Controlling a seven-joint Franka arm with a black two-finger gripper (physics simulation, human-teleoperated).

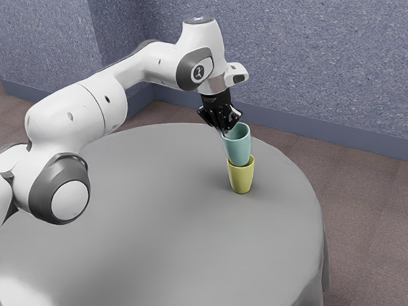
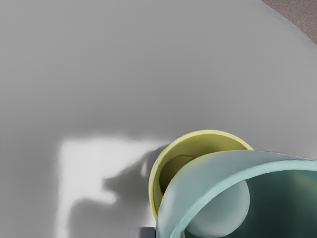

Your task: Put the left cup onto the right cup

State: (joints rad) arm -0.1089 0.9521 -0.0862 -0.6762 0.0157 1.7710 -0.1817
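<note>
A teal cup (image 1: 238, 146) leans slightly, with its base inside the mouth of a yellow cup (image 1: 241, 176) that stands upright on the round grey table (image 1: 153, 225). My gripper (image 1: 225, 131) is shut on the teal cup's rim, on the side toward the exterior view's left. In the wrist view the teal cup (image 2: 218, 173) sits right under my hand, its open mouth facing the camera. It covers part of the yellow cup's rim (image 2: 198, 136).
The grey table (image 2: 124, 74) stretches wide around the cups, and its edge drops to brown floor (image 1: 371, 201) on the exterior view's right. A blue wall (image 1: 316, 56) stands behind.
</note>
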